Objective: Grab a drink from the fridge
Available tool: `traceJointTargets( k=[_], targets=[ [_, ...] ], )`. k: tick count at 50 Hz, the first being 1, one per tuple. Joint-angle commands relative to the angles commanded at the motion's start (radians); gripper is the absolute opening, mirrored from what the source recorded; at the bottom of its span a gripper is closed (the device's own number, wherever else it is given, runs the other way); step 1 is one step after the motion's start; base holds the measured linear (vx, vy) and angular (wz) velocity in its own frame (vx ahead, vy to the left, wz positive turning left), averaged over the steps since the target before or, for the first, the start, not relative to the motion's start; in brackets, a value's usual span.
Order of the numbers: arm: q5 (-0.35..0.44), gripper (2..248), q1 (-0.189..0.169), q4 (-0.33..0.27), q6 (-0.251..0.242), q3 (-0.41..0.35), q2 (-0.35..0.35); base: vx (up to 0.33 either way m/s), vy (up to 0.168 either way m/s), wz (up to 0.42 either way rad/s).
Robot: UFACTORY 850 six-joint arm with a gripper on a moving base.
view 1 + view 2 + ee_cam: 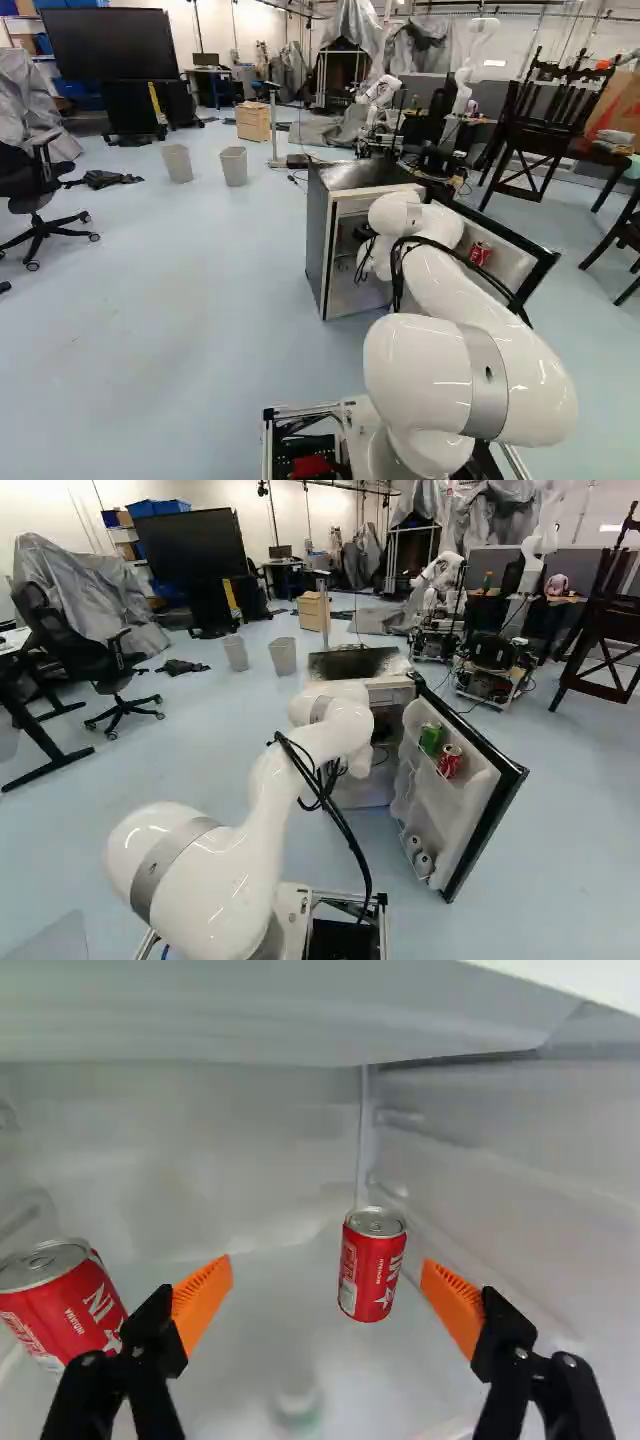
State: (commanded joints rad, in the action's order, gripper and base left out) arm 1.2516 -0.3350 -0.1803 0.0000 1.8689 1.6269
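Taking it left to right, the near red can stands just outside one of my orange pads, inside the fridge. My end effector is apart, holding nothing. Ahead of the opening between my fingers the far red can stands upright by the back corner, closer to the side wall than to the near one. I judge that one my likely drink, and reaching it comes next. If I go straight in, my outer finger could scrape that wall, as the can sits so near it; if I shift away to gain room, the other could knock the near can over. Closing off-centre could tip or push my can into the corner. A blurred pale thing lies low between my fingers; I can't tell what it is, but it could snag me. Farther right, the open door bears a green can and another red can, which a wide swing on leaving could hit.
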Motion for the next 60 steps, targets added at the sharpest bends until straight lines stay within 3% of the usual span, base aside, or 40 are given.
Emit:
traceJointTargets(
  k=[20,60],
  targets=[
    [0.000,247,0.003,0.018,0.000,-0.004,-0.002,0.000,0.000,0.000],
    [0.000,247,0.018,0.145,0.000,-0.027,-0.015,0.000,0.000,0.000]
  ],
)
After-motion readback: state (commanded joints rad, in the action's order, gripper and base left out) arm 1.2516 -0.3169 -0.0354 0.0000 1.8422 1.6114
